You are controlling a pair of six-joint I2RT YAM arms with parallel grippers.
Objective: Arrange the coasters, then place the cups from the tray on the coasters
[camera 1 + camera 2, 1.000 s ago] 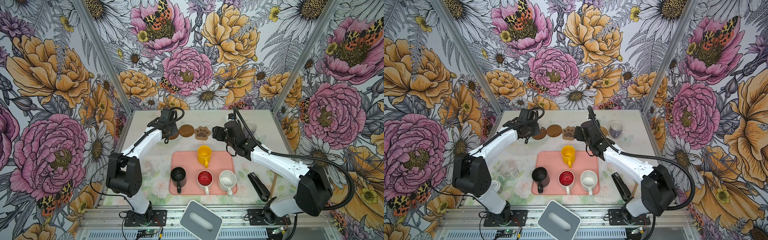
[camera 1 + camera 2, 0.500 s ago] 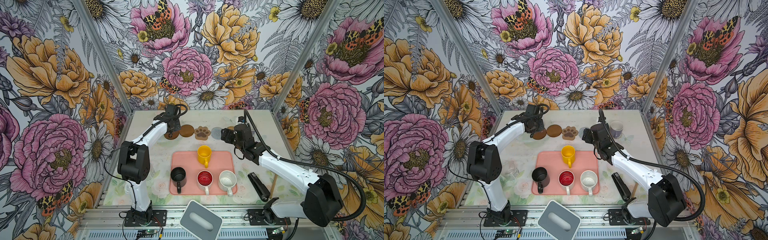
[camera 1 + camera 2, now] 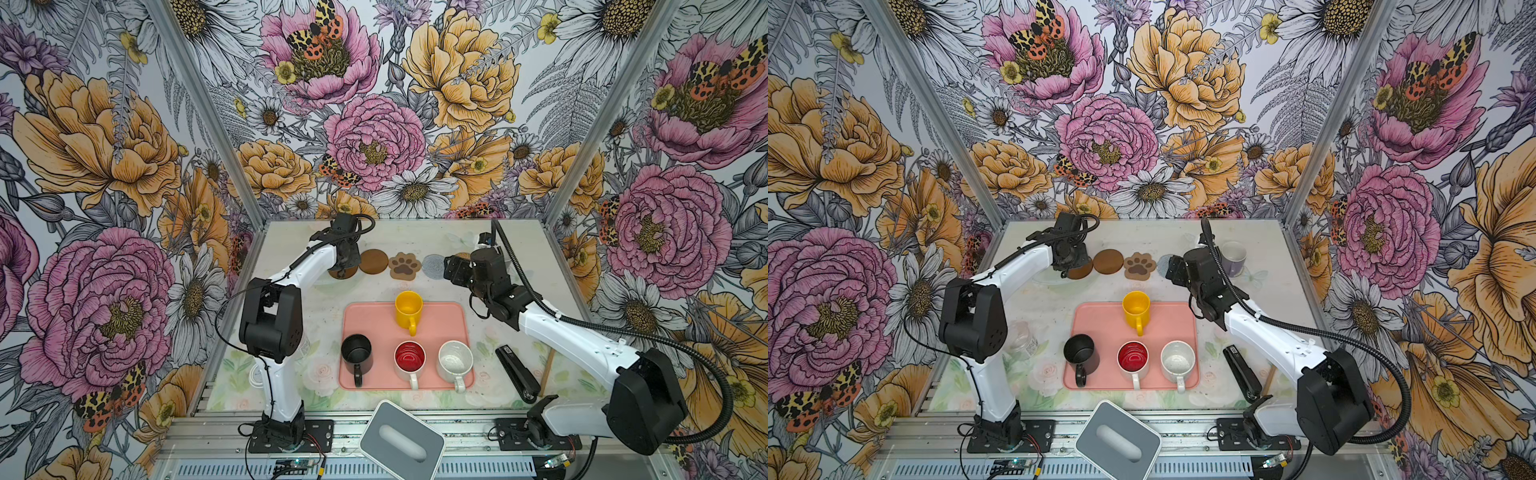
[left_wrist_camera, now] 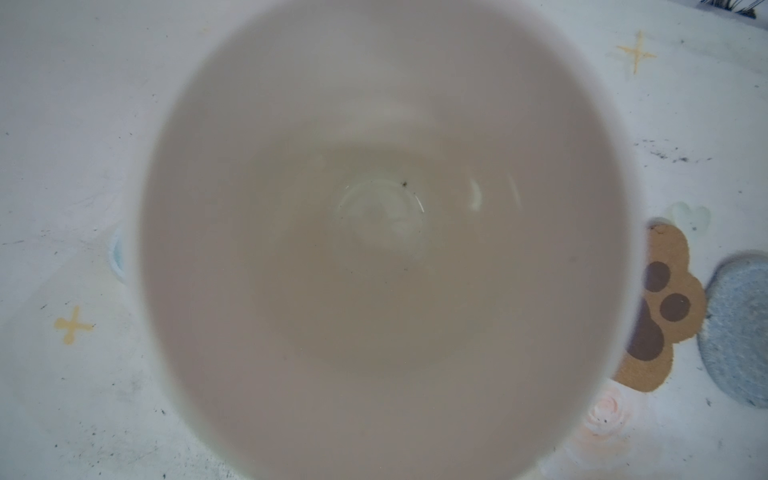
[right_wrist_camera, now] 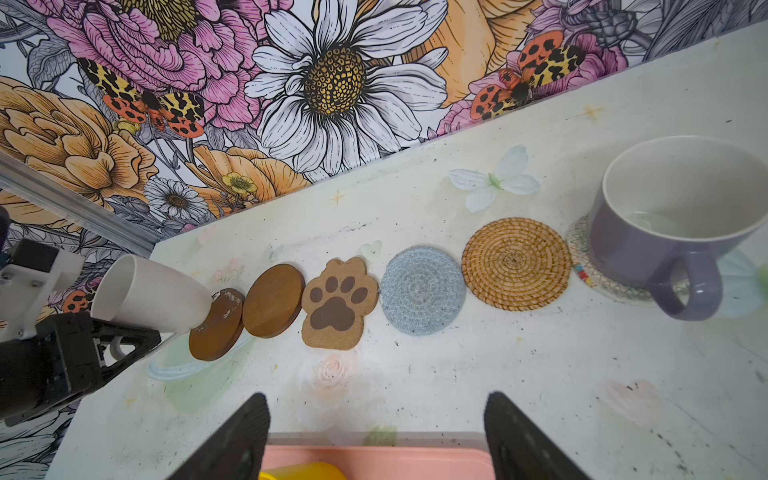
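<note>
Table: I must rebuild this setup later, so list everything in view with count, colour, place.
tray: 1, salmon-pink, near middle
coasters: 5 in a far row, two brown discs, tan paw, grey, rattan
clear mat: 1, partly under left brown disc
cups on tray: 4, yellow, black, red-lined, speckled white
lavender cup: 1, on a pale mat, far right
white cup: 1, tilted, by left brown disc
stapler: 1, black, right of tray
stick: 1, tan, beside stapler
jar: 1, clear, left of tray
box: 1, grey-white, front edge
left gripper: 1, black, shut on white cup
right gripper: 1, black, open, by tray's far edge
</note>
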